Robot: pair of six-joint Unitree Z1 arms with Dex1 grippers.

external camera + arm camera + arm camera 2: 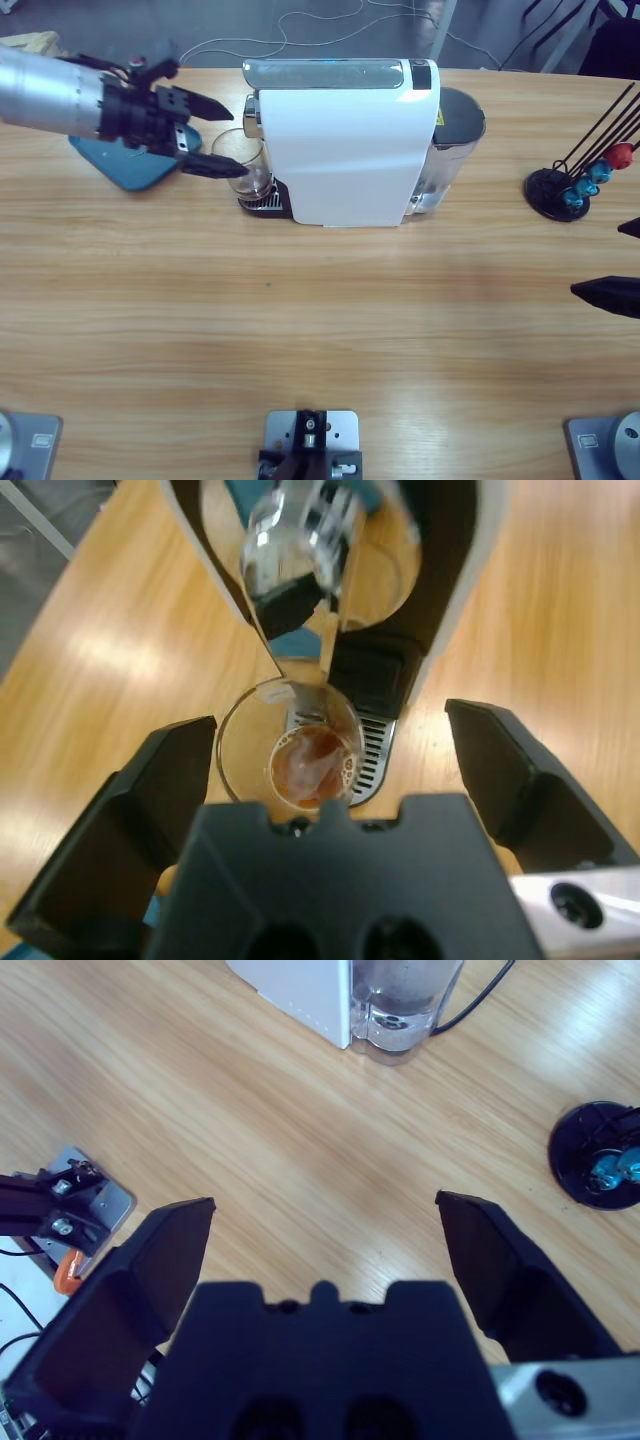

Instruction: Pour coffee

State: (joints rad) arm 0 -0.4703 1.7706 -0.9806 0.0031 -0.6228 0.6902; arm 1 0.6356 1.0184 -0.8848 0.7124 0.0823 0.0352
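I'm looking down on the white coffee machine (345, 140), which stands at the far side of the wooden table (300, 330), and I'll place everything off it. My left gripper (215, 135) comes in from the machine's spout side, jaws spread wide, one black finger on each side of the clear glass tumbler (245, 165). From above, the nearer finger overlaps the glass wall, but I can't tell if it is touching.

Along the left wrist, the glass (290, 755) sits on the slotted drip grille (370, 750) under the machine's spout (295, 540). The coffee (312, 765) is in the bottom of that glass, a shallow reddish-brown layer over its base. Only the right finger stands well out to the side of the glass there, so nothing is gripped.

Behind my left gripper, a blue plate (125, 165) lies on the table beside the machine. The machine's clear water tank (450, 150) sits at its other end, away from the glass.

My right gripper (615, 265) shows only as two black tips at the table edge, well apart from the machine on the tank side. In its wrist view the jaws are wide and hold nothing, hanging over bare wood, with the tank (400, 1000) and a black cable (480, 1000) ahead. The black capsule stand (560, 190) with red and blue capsules (600, 170) sits between that gripper and the machine.
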